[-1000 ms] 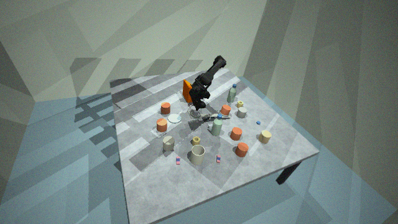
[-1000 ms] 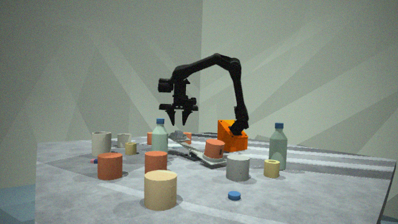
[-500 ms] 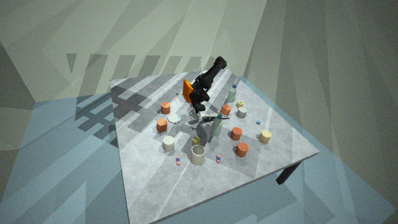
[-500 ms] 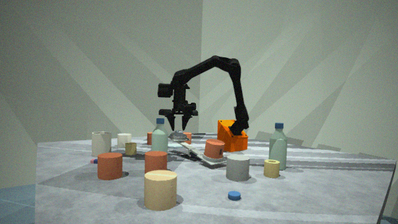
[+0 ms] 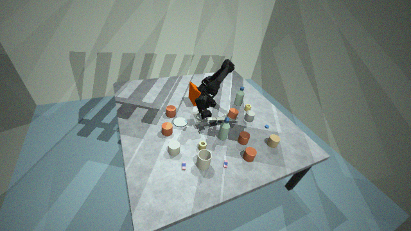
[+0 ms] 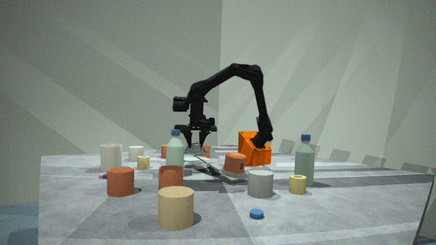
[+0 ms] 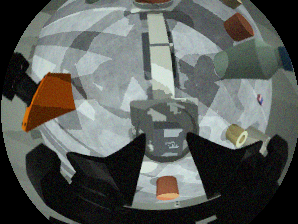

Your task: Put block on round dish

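- Gripper (image 6: 195, 139) is held about half open at mid-frame of the exterior view, just above the grey block (image 6: 195, 148); nothing appears to be gripped yet.
- Block is seen on the balance (image 7: 160, 50) end nearest the fingers, uncovered.
- If the beam is pressed down during the descent, the other cup (image 6: 234, 162) could be tipped or shifted, and the attempt ended.
- If the jaws are shut off-centre, the block may be pushed off its pad.
- Bottle (image 6: 175, 150) stands clear of the way to the dish (image 5: 180, 122), left of centre.
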### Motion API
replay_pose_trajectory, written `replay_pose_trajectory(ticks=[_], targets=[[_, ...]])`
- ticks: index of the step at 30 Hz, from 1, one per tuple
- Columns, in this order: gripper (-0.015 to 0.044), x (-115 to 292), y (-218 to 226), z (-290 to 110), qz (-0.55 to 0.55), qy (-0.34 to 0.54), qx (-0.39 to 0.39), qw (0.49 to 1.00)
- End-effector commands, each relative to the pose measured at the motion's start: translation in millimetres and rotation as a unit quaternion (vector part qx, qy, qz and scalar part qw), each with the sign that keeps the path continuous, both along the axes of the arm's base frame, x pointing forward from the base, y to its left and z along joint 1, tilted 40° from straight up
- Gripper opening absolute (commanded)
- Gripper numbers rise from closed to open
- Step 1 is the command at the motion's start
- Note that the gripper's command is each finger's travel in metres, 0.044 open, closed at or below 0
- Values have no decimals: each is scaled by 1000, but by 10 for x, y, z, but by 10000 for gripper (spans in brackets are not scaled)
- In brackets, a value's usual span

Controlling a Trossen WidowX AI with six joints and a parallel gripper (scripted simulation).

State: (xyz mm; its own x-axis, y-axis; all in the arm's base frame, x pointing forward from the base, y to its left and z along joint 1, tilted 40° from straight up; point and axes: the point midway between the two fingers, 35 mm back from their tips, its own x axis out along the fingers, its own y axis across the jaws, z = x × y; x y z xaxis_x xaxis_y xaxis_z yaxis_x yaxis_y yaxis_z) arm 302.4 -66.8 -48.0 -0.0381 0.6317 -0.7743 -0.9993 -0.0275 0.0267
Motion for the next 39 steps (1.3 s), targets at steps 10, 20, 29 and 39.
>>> replay_pose_trajectory(ticks=[10, 20, 29, 39], targets=[[62, -5, 19, -11, -3, 1, 3, 1000], [0, 48, -297, 335, -3, 1, 1, 1000], [0, 29, -586, 712, -3, 1, 1, 1000], [0, -97, -808, 177, -3, 1, -1, 1000]])
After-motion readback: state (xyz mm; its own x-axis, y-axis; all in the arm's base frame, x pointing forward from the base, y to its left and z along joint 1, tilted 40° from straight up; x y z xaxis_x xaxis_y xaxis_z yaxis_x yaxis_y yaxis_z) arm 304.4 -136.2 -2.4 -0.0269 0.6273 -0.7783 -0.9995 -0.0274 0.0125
